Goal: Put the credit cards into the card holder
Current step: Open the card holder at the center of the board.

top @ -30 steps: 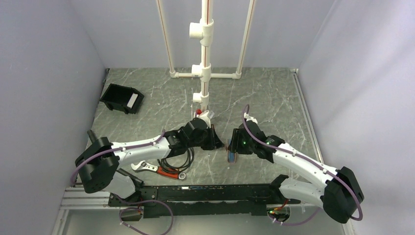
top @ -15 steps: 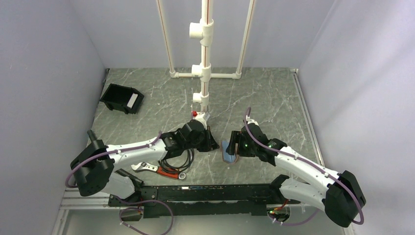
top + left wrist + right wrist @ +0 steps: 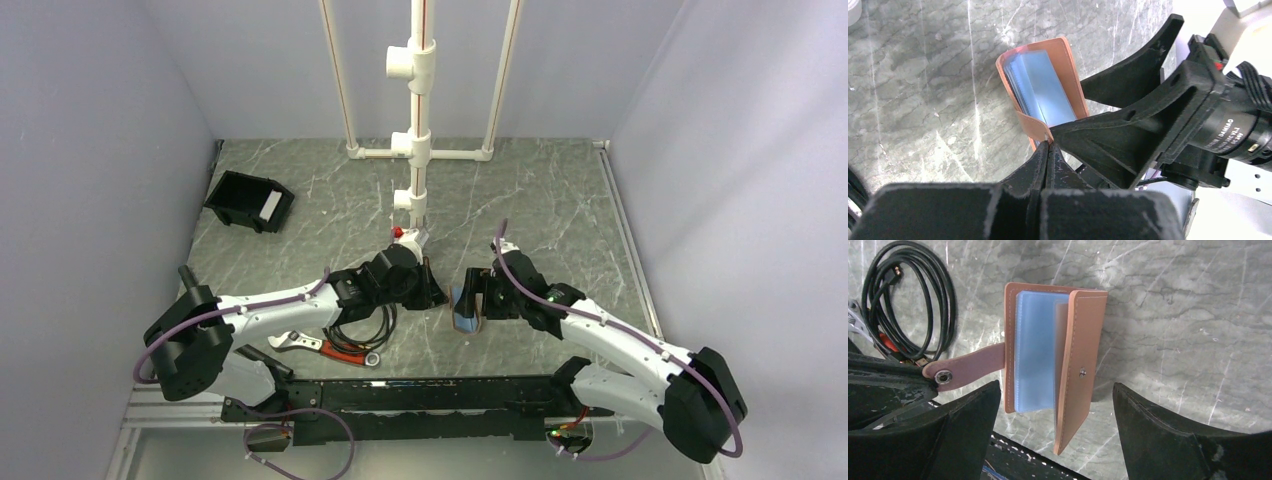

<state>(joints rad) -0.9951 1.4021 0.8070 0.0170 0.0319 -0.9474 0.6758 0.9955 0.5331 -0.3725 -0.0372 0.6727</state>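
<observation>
Wide overhead view; close wrist views share the card holder (image 3: 1048,365)

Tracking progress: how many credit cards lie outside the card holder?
1: a pale card in the black bin, far left. Others may sit hidden inside the card holder.

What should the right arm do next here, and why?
Probably close the right gripper on the card holder: its jaws stand open on either side, gripping nothing, while the left gripper pinches the strap.
</observation>
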